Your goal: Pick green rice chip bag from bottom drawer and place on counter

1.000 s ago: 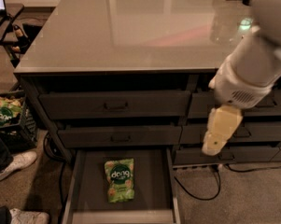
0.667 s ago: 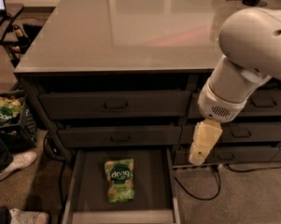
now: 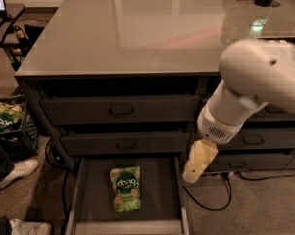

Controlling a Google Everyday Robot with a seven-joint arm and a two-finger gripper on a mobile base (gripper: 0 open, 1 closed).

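Your tool point(image 3: 193, 169) hangs over the bottom drawer point(image 3: 159, 192)'s right wall; the green rice chip bag point(image 3: 125, 189) lies mid-drawer, leftward, lengthwise front-to-back; you cannot tell the tool's state.

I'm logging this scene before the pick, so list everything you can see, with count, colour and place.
green rice chip bag: one, bright green, flat on the bottom drawer's floor
bottom drawer: one, dark grey, pulled open at the cabinet's base
counter: one, glossy light grey, capping the cabinet
closed drawers: at least four, dark grey, above and right of the open one
crate: one, black, on the floor at left, holding green bags
cables: several, black, floor at right and left
shoes: two, white, lower left
arm: one, white, right side
gripper: one, pale yellow, pointing down just right of the open drawer
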